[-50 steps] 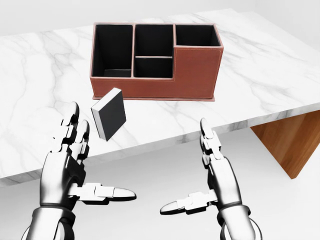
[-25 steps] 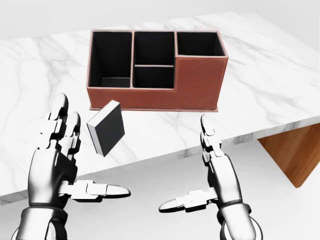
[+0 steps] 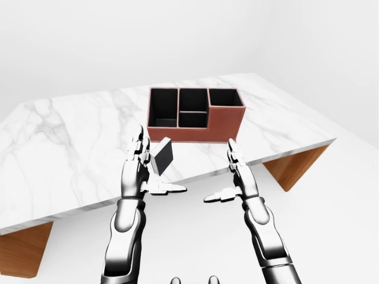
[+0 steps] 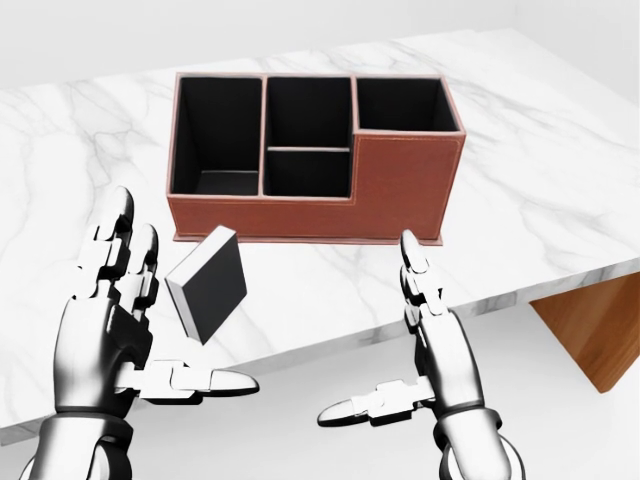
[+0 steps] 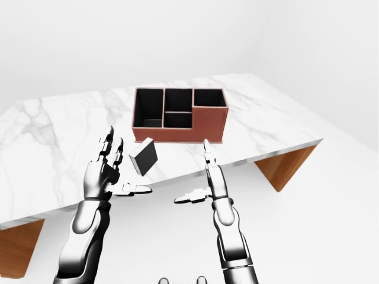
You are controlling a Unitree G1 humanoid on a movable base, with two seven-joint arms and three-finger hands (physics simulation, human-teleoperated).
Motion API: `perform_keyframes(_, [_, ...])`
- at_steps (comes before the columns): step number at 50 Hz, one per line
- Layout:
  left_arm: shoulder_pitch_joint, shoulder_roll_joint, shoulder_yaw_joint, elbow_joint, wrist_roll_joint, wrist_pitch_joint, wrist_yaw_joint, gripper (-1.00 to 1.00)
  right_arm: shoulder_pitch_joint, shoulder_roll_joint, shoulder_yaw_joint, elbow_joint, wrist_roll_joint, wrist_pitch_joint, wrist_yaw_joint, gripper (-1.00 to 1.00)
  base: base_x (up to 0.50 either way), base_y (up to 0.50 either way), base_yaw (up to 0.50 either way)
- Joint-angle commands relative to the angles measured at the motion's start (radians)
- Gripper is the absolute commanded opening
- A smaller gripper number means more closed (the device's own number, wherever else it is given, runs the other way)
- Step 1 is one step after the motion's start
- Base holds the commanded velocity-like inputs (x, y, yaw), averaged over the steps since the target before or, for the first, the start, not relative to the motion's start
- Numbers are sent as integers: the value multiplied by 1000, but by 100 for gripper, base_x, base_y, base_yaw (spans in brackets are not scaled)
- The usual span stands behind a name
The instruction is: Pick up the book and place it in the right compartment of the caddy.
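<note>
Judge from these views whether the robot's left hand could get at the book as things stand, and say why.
Probably yes. The left hand is open just left of the tilted book in the head view, and nothing stands between them. The caddy lies higher in the view, and the right hand is off to the right.

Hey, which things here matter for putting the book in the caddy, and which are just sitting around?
Part of the job:
book, tilted, beside the left hand
caddy, its right compartment empty
left hand, fingers open

Just there:
marble table
its wooden leg
</note>
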Motion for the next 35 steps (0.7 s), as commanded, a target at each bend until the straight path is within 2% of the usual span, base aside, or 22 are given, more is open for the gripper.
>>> perform_keyframes(1, [0,0,-1,5,0,0,0,100,0,2,2,10,0,-5,-2,100,15,-4,0])
perform_keyframes(12, [3,-1,-4,4,1,0,0,100,7,2,7,4,-3,-7,-2,100,17,-4,0])
perform_keyframes(18, [6,-2,-6,8,2,0,0,100,6,2,7,19,-3,-20,-3,100,19,-5,0])
perform_keyframes(26, [1,1,0,-10,-3,0,-1,100,9,6,15,-21,-6,8,-1,100,22,-6,0])
perform_keyframes(31, [0,3,5,-42,2,0,1,100,11,4,10,-68,8,12,5,100,22,-6,0])
perform_keyframes(33, [0,12,4,-92,33,0,6,100,8,2,8,-117,13,43,11,100,22,-6,0])
perform_keyframes(35, [-3,10,15,-119,19,0,-3,100,0,0,1,-164,16,61,10,100,22,-6,0])
